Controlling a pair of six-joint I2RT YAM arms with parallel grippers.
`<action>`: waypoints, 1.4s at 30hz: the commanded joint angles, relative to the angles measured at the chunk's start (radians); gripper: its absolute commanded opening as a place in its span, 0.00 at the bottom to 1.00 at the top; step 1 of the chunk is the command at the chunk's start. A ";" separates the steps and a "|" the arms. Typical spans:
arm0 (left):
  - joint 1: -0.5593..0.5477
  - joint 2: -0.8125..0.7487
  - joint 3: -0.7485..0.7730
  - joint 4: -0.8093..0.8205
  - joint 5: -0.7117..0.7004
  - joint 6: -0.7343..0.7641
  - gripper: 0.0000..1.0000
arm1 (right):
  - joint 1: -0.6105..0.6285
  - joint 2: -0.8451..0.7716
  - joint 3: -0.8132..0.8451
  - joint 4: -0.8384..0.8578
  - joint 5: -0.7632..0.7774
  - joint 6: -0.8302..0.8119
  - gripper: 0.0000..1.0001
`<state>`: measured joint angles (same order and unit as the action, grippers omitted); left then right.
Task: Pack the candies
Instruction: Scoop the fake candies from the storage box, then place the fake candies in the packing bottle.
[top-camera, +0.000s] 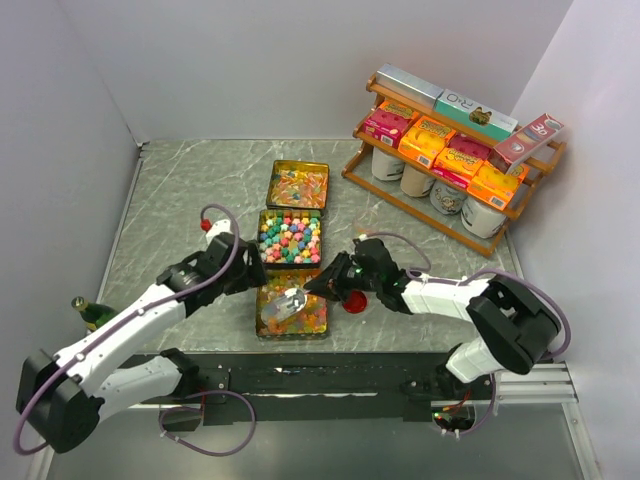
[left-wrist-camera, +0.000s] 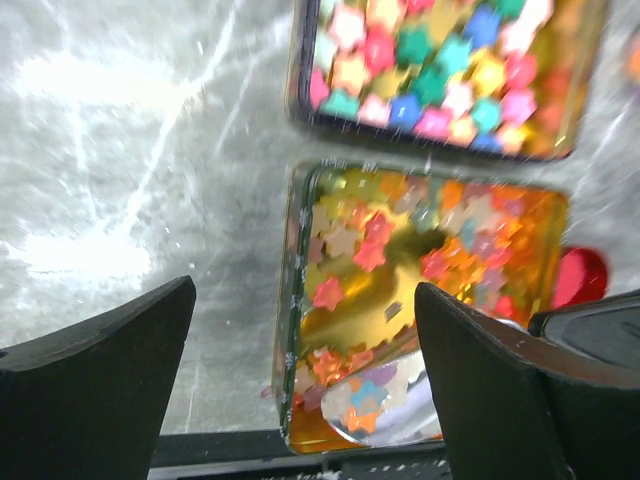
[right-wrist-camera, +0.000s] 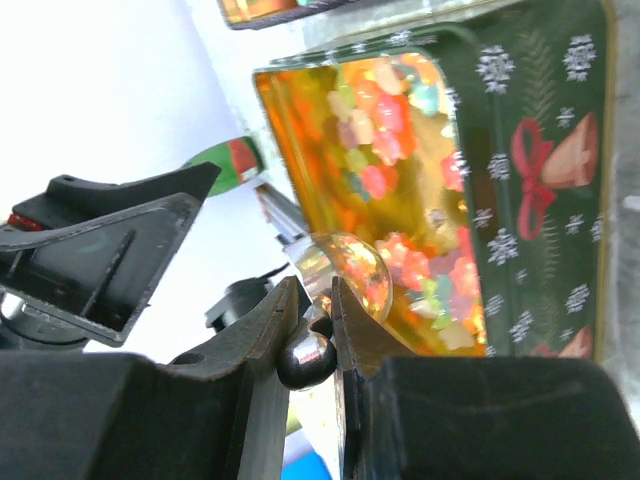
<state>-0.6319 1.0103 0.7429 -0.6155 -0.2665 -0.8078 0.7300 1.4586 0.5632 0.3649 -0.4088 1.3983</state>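
Grey marbled desk (top-camera: 180, 200), with a wooden rack (top-camera: 395, 197) of boxes and jars at its far right corner. Three open tins sit in a column at desk centre. The far tin (top-camera: 298, 163) holds glossy orange sweets. The middle tin (top-camera: 262, 237) is full of star-shaped candies (top-camera: 290, 237) in pink, green, blue and yellow. The near tin (top-camera: 292, 336) has a gold interior with stars across much of its floor; its green outer side with snowflake print shows in the right wrist view. The left gripper (top-camera: 258, 268) hovers at the near tin's left edge with its jaws spread wide and nothing between them. The right gripper (top-camera: 315, 285) reaches in from the near tin's right side, clamped on the handle of a metal spoon (right-wrist-camera: 350, 270). The spoon's bowl lies inside the near tin at its near end, and a few stars sit in it per the left wrist view. A red lid (top-camera: 355, 301) lies on the desk just right of the near tin, partly under the right gripper.
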 joint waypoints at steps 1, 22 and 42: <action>0.001 -0.065 0.053 -0.013 -0.103 -0.036 0.96 | -0.035 -0.079 0.014 0.034 -0.064 0.065 0.00; 0.001 -0.065 0.006 0.072 -0.191 0.002 0.96 | -0.581 -0.392 0.199 -0.475 -0.191 -0.104 0.00; 0.001 0.022 0.026 0.097 -0.169 0.016 0.96 | -0.945 -0.359 0.245 -0.529 -0.213 -0.263 0.00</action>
<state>-0.6315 1.0203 0.7559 -0.5438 -0.4335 -0.8051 -0.1852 1.0904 0.7227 -0.1539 -0.6220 1.1954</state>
